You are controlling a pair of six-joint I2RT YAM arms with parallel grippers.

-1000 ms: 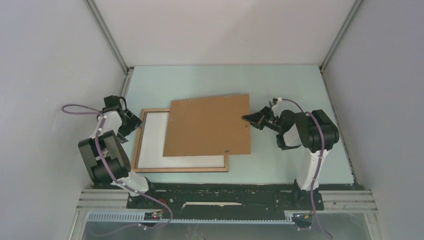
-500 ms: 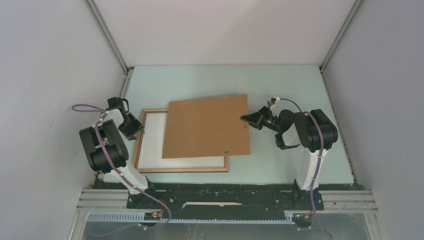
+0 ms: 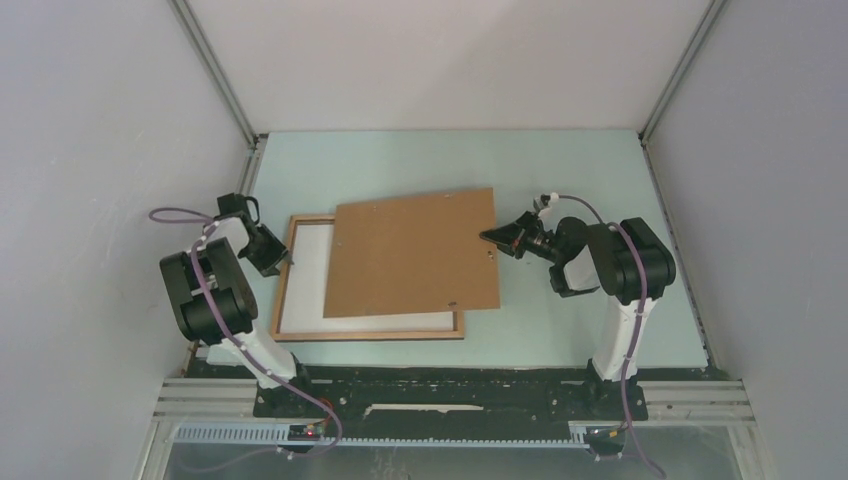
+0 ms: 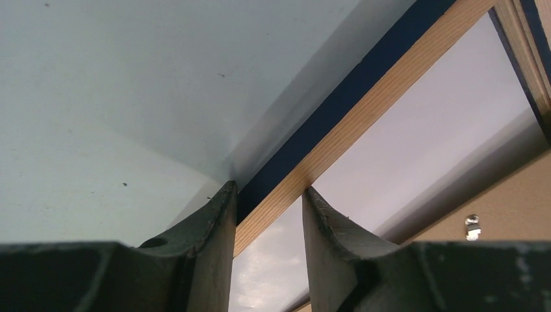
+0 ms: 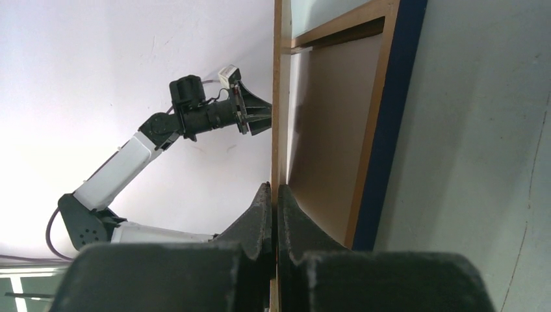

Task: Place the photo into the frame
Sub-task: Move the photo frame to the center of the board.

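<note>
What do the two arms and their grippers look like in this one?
Both arms, left arm and right arm, have bulky black joint housings and a white lower link. A purple cable runs along each. The left gripper and right gripper have two dark, tapering fingers each. No markings are legible.

Bright even light, soft shadows, sharp focus

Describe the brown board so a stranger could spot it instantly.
On the pale green table, a thin-railed frame lies near the middle. The backing board lies askew over most of it: a plain solid brown sheet, unlike the open frame with white inside.
</note>
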